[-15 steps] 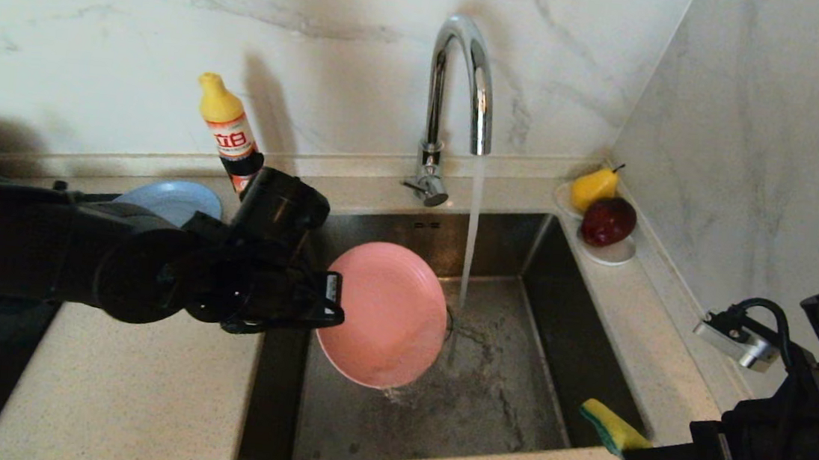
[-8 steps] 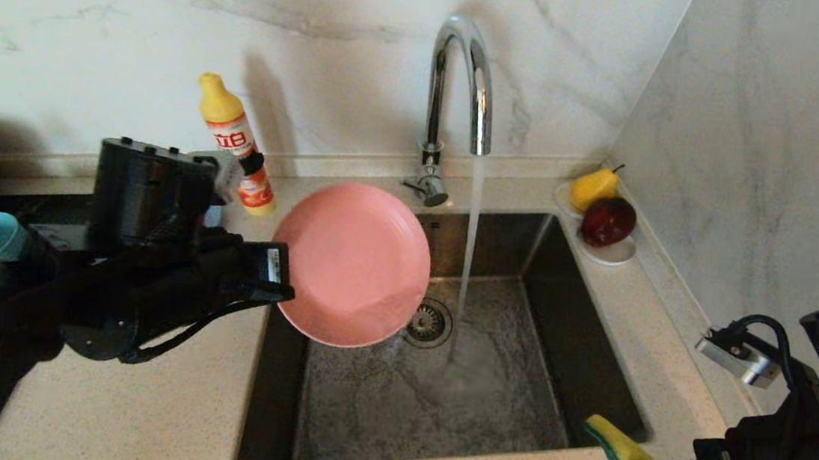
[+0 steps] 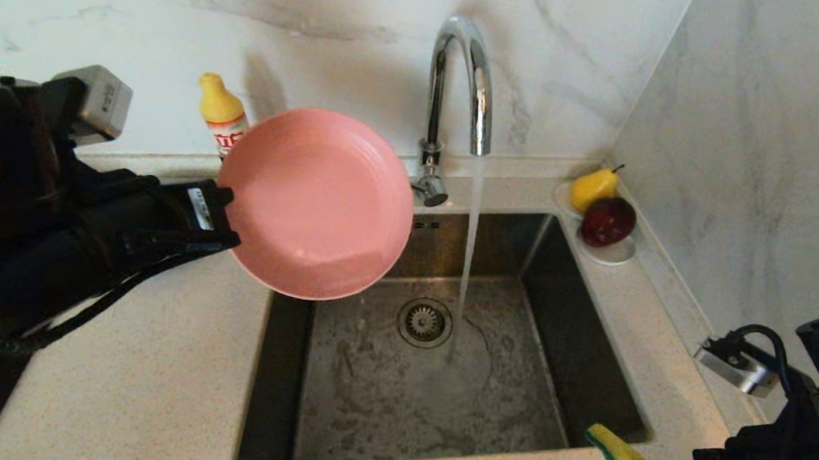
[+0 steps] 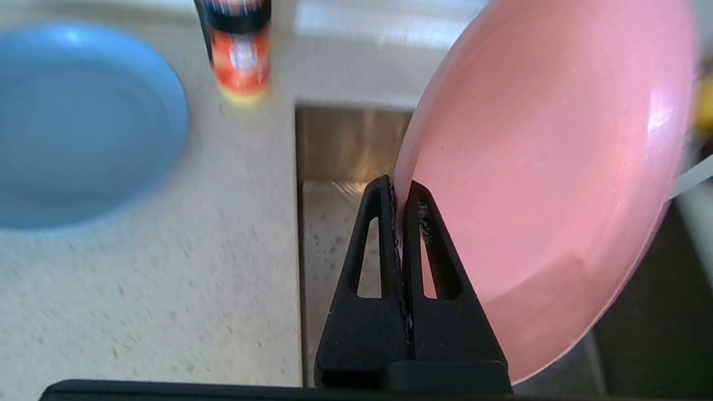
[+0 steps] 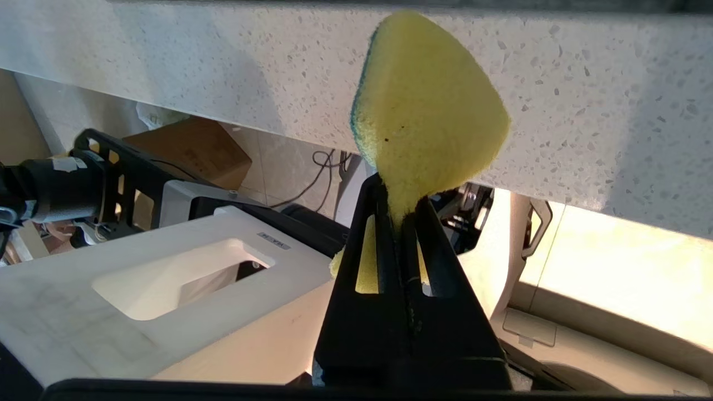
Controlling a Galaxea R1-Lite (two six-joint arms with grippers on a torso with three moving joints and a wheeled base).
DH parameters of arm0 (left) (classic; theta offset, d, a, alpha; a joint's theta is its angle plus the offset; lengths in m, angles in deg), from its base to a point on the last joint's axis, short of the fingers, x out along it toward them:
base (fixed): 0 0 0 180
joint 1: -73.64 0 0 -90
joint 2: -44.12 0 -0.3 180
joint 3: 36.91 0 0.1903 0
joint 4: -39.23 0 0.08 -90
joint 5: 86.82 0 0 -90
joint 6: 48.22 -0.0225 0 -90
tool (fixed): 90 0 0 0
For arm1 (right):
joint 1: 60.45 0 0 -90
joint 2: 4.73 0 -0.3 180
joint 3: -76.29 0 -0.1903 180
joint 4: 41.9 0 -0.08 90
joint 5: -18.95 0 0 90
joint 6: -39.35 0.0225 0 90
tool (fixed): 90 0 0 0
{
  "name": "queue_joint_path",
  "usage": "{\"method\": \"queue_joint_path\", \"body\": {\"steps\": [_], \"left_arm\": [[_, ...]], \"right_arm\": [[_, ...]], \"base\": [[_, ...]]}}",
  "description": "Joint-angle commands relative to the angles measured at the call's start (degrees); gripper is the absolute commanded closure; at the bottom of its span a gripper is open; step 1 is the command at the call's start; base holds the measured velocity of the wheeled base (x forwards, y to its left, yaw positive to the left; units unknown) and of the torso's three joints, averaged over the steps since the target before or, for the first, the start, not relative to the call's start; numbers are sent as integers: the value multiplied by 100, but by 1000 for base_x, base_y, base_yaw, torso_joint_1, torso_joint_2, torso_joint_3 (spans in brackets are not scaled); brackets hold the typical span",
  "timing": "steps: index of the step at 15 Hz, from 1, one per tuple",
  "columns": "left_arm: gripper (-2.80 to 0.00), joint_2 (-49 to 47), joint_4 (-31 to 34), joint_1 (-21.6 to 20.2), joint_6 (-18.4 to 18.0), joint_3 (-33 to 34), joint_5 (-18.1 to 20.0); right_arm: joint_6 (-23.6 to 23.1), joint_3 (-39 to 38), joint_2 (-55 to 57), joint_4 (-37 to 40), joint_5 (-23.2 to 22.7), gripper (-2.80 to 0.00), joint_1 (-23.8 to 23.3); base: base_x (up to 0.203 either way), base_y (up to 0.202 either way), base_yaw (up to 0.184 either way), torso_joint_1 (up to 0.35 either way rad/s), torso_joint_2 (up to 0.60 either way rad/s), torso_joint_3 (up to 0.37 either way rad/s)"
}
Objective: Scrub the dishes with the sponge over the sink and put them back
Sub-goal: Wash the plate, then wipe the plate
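**Pink plate on its way to be scrubbed**

Nearest, at the front edge of the worktop point(image 3: 139, 384), the right gripper point(image 5: 400, 209) waits off to the right with its fingers point(image 5: 373, 200) clamped tight on the sponge point(image 5: 429, 106); the sponge's free end is over the worktop's top surface, clear of the sink point(image 3: 591, 368). It looks to have no part in this step yet and is best kept where it is for now, out of the plate's way.

Further in, the left gripper point(image 4: 402, 192) has its fingers point(image 4: 379, 195) pinched shut on the rim of the pink plate point(image 3: 314, 202), one either side of the edge. The plate is in the air, tilted, over the sink's left rim and the worktop beside it, and well apart from the water falling from the faucet point(image 3: 462, 77).

The step appears to be bringing the wet plate round to be scrubbed. The grip is a thin edge pinch on a wet dish, so carry it slowly and keep it tilted so it drains sinkward. Steer it clear of the bottle point(image 3: 221, 118) at the back and bring it back over the sink for the sponge, keeping hold of it.
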Motion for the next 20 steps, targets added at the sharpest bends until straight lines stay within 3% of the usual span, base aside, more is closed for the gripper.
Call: {"method": "queue_joint_path", "body": {"steps": [1, 5, 13, 16, 20], "left_arm": [[0, 239, -31, -4, 26, 31, 2], [0, 306, -29, -4, -10, 20, 32], [0, 417, 98, 4, 208, 683, 732], [0, 401, 657, 5, 229, 870, 953], [0, 100, 1319, 101, 689, 935, 1963]], "right_arm": [[6, -29, 7, 9, -15, 0, 2], [6, -29, -9, 3, -18, 0, 2], [-1, 13, -157, 3, -24, 0, 25], [6, 195, -251, 37, -106, 0, 191], [50, 694, -218, 163, -611, 0, 762]], "base": [[0, 0, 0, 0, 0, 0], [0, 0, 0, 0, 0, 0], [0, 0, 0, 0, 0, 0], [0, 0, 0, 0, 0, 0], [0, 0, 0, 0, 0, 0]]}}
